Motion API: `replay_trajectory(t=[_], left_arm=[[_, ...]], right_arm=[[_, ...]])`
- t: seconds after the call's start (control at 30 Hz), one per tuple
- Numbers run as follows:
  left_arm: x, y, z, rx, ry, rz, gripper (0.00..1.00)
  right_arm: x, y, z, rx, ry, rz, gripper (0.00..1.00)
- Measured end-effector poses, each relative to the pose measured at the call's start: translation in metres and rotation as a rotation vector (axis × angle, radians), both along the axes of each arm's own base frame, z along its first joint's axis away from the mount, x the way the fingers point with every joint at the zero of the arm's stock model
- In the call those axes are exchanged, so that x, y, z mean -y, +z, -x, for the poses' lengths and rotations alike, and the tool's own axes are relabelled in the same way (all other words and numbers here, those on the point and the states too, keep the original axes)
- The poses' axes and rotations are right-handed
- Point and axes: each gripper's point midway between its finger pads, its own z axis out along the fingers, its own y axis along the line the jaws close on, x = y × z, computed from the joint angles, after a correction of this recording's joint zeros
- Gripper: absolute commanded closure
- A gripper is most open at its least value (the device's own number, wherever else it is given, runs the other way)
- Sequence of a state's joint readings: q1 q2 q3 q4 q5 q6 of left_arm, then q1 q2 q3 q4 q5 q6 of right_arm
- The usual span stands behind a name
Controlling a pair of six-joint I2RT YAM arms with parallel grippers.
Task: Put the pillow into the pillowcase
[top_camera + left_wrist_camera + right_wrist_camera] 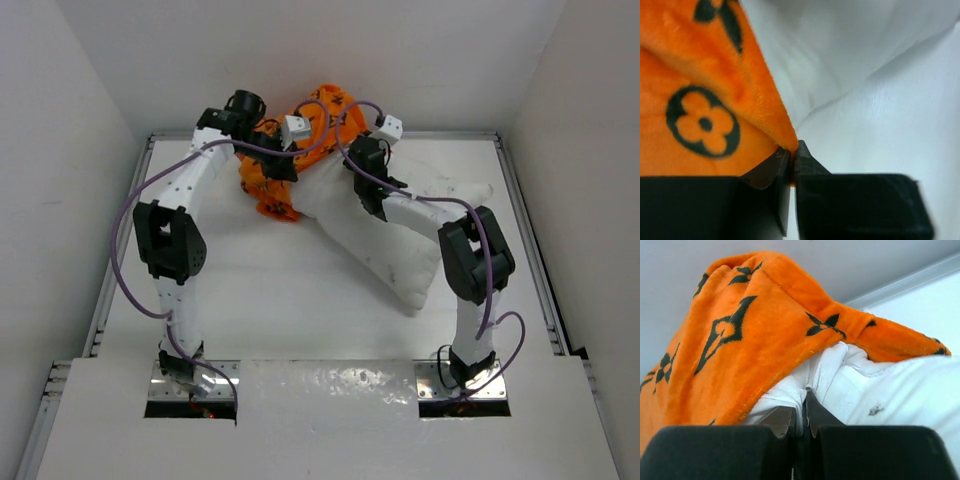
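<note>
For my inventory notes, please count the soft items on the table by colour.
White: 1, pillow
Orange: 1, pillowcase
Total: 2

And the pillow (pixel 400 250) sprawls on the table (pixel 270 310) from centre out to four o'clock, its twelve o'clock end tucked inside the pillowcase (pixel 272 188), bunched at the table's far edge.

The pillow (pixel 400 245) lies slantwise on the desk (pixel 270 300), its far end inside the orange pillowcase (pixel 325 108). The left gripper (pixel 280 165) is at the pillowcase just left of the pillow, and the right gripper (pixel 366 168) is over the pillow's far end.
</note>
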State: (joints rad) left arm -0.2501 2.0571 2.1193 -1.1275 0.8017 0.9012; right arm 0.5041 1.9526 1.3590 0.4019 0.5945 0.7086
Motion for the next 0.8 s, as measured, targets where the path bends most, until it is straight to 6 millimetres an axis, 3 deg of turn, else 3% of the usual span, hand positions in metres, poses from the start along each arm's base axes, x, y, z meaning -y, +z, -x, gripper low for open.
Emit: replay_trajectory(t=[0.03, 0.07, 0.1, 0.13, 0.17, 0.2, 0.3, 0.43, 0.47, 0.5, 0.53, 0.57, 0.6, 0.63, 0.7, 0.73, 0.8], left_arm=[[0.000, -0.011, 0.000, -0.041, 0.036, -0.008, 0.72], [0.000, -0.022, -0.002, -0.069, 0.074, -0.019, 0.62], [-0.001, -0.030, -0.007, -0.090, 0.120, -0.028, 0.48], [-0.002, -0.036, -0.012, -0.100, 0.163, -0.035, 0.43], [-0.003, -0.040, -0.018, -0.103, 0.207, -0.042, 0.36], [-0.004, -0.042, -0.021, -0.105, 0.234, -0.044, 0.29], [-0.007, -0.036, -0.034, -0.086, 0.305, -0.041, 0.21], [-0.022, -0.014, -0.048, -0.085, 0.392, -0.001, 0.19], [-0.029, -0.008, -0.053, -0.088, 0.426, 0.014, 0.21], [-0.040, -0.001, -0.057, -0.094, 0.474, 0.029, 0.46], [-0.056, 0.004, -0.060, -0.113, 0.547, 0.039, 0.61], [-0.073, 0.006, -0.062, -0.117, 0.618, 0.037, 0.72], [-0.089, 0.007, -0.060, -0.128, 0.680, 0.035, 0.77], [-0.106, 0.003, -0.055, -0.145, 0.739, 0.032, 0.76], [-0.123, -0.014, -0.035, -0.209, 0.805, 0.025, 0.56], [-0.123, -0.028, -0.024, -0.260, 0.823, 0.029, 0.49], [-0.114, -0.064, -0.002, -0.370, 0.834, 0.029, 0.33]], right_arm=[[0.003, -0.008, 0.003, -0.012, -0.006, 0.003, 0.88], [0.005, -0.016, 0.006, -0.022, -0.006, 0.005, 0.69], [0.007, -0.023, 0.008, -0.033, -0.006, 0.013, 0.46], [0.008, -0.027, 0.010, -0.037, 0.002, 0.033, 0.11], [0.010, -0.028, 0.009, -0.037, 0.022, 0.066, 0.01], [0.010, -0.026, 0.009, -0.032, 0.049, 0.106, 0.01], [0.014, -0.014, 0.014, -0.013, 0.140, 0.278, 0.01], [0.020, 0.011, 0.049, 0.038, 0.305, 0.539, 0.02], [0.019, 0.020, 0.059, 0.059, 0.359, 0.598, 0.15], [0.017, 0.029, 0.068, 0.077, 0.416, 0.654, 0.77], [0.012, 0.039, 0.077, 0.101, 0.484, 0.703, 1.00], [0.004, 0.048, 0.085, 0.125, 0.547, 0.734, 1.00], [-0.002, 0.055, 0.090, 0.142, 0.586, 0.751, 0.96], [-0.009, 0.059, 0.094, 0.155, 0.625, 0.774, 0.76], [-0.024, 0.057, 0.104, 0.173, 0.685, 0.831, 0.09], [-0.030, 0.051, 0.109, 0.176, 0.708, 0.866, 0.01], [-0.044, 0.030, 0.124, 0.161, 0.764, 0.931, 0.01]])
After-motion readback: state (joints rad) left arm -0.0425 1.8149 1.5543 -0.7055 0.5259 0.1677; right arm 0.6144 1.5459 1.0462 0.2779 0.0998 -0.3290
